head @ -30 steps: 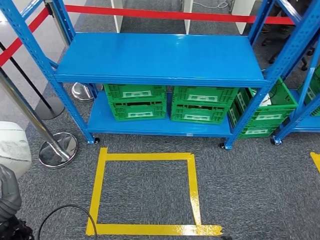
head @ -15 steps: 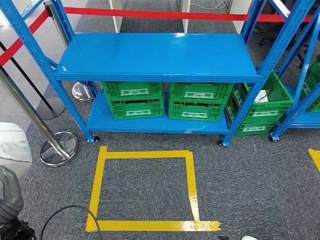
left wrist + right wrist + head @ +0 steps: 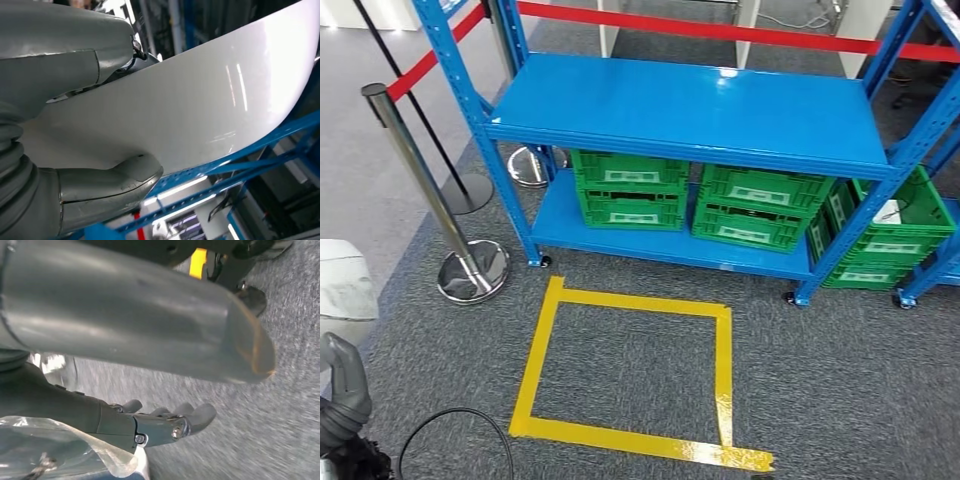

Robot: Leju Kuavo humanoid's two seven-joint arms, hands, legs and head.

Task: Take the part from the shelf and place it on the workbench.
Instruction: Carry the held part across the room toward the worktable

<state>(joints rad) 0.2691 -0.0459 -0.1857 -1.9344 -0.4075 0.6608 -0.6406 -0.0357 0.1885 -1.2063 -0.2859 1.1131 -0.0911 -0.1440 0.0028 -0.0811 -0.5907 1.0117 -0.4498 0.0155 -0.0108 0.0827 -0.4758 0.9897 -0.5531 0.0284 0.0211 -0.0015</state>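
Camera panned; white part (image 3: 196, 100) cropped.

Head cam high, facing shelf (image 3: 682, 110)

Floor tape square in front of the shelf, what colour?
Yellow. The tape square on the grey carpet shows best in the head view.

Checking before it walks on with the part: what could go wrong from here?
1. The black cable hangs in a loop by the robot's left arm; a step could snag it.
2. The left hand grips the large, glossy white part near one end; it might slip or swing.
3. The stanchion stands close on the part's side; a turn could clip it.
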